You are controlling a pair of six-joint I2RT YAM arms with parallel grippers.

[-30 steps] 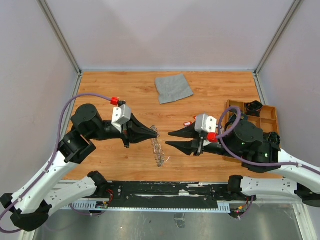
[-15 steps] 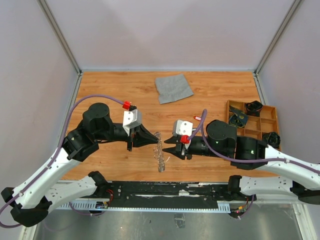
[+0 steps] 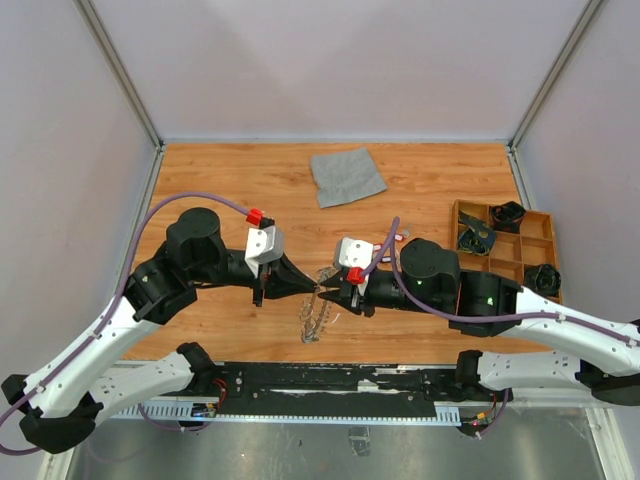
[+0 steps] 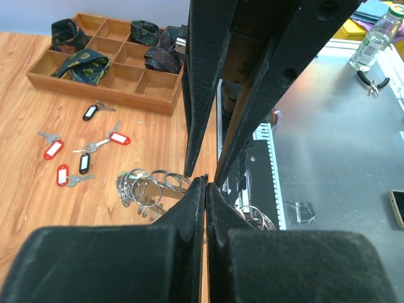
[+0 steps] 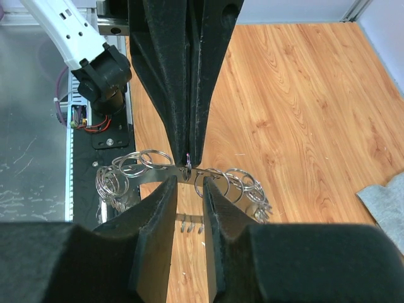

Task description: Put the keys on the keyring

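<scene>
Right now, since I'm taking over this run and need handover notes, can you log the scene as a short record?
left gripper: shut, pinching the keyring by one of its small wire rings
right gripper: open, one finger either side of the same small ring
keys: loose on the table near the wooden tray; no tagged key seen on the ring
grey cloth: lying at the far side, apart from both arms
</scene>
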